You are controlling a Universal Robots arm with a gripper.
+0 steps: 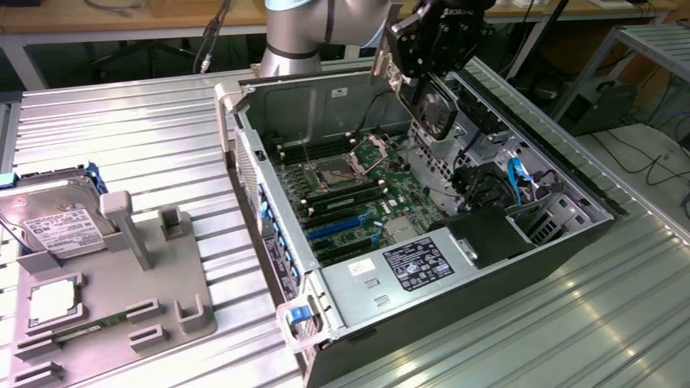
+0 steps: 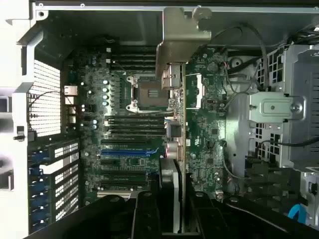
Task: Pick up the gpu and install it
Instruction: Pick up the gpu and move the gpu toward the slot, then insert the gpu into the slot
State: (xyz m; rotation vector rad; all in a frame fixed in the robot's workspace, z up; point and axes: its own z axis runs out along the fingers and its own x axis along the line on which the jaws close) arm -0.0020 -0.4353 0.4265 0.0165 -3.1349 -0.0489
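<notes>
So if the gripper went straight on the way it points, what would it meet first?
Probably the motherboard, reached first by the gpu that the gripper holds; depth is unclear.

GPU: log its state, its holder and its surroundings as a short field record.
gpu: hanging on edge above the open case, not yet seated
end effector: shut on the gpu
case: lying on its side, panel off
motherboard: exposed, below the gpu
hard drive: on the grey fixture, at the exterior view's left, outside the case
</notes>
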